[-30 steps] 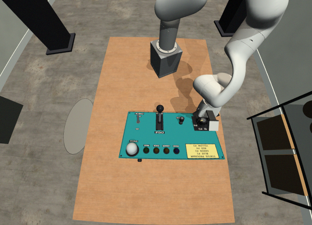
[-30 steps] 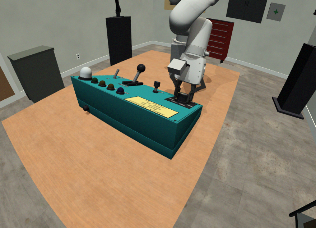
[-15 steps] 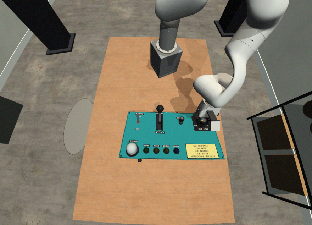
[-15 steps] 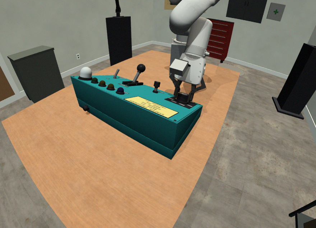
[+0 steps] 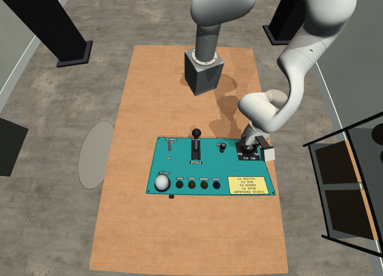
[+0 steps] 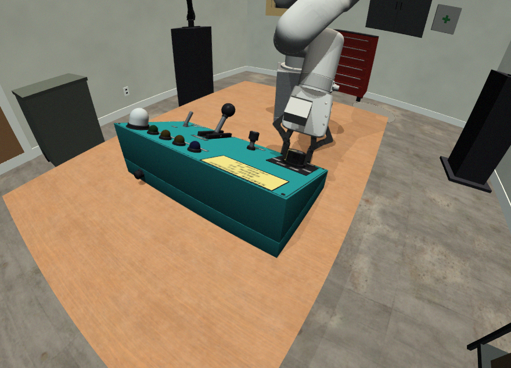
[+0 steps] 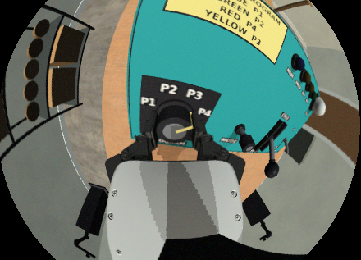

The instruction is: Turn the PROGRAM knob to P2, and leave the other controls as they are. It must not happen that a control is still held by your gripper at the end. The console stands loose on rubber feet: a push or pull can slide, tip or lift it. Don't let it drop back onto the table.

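The teal console (image 5: pixel 210 166) stands on the wooden table top. Its black PROGRAM knob (image 7: pixel 174 130) sits on a black plate marked P1 to P4 at the console's right end, also seen in the top and exterior views (image 5: pixel 248 149) (image 6: pixel 295 157). My gripper (image 7: pixel 175 118) is shut on the knob, one finger on each side (image 6: pixel 297 151). The knob's yellow pointer line aims between the P3 and P4 marks in the wrist view. The wrist is turned relative to the console.
On the console are a black ball lever marked CYCLE (image 5: pixel 196 143), a small black toggle (image 5: pixel 222 147), a grey toggle (image 5: pixel 169 144), a white dome (image 5: pixel 162 183), several dark lamps (image 5: pixel 197 184) and a yellow legend (image 5: pixel 247 185). A shelf rack (image 5: pixel 349 180) stands to the right.
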Motion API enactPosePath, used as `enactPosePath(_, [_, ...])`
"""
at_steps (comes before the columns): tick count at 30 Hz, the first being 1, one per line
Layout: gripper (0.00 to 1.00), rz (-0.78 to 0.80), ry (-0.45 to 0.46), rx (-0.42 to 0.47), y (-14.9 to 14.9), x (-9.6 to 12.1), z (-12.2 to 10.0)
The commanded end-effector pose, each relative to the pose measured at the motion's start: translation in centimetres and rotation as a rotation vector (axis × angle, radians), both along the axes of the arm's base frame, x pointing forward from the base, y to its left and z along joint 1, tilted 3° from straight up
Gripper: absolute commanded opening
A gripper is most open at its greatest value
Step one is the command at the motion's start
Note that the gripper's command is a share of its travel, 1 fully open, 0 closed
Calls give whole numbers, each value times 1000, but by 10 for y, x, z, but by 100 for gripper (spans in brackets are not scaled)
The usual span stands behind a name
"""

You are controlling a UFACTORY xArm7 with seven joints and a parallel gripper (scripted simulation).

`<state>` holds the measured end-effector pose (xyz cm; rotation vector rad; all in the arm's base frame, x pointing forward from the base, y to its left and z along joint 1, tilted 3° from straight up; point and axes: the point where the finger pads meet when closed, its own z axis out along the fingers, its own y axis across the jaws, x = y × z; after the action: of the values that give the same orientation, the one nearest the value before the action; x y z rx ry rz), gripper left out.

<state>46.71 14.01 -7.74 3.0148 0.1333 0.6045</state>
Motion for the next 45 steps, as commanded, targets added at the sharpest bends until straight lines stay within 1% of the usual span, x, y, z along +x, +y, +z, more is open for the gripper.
enactPosePath(1, [0, 103, -3, -39, 0, 1, 1])
enactPosePath(4, [0, 123, -2, -48, 0, 1, 1])
enactPosePath(19, [0, 462, 14, -192, 0, 1, 1])
enactPosePath(21, [0, 462, 14, -192, 0, 1, 1])
enactPosePath(36, [0, 818, 31, -343, 0, 1, 1])
enactPosePath(38, [0, 818, 31, -343, 0, 1, 1])
enactPosePath(45, [0, 962, 39, -405, 0, 1, 1])
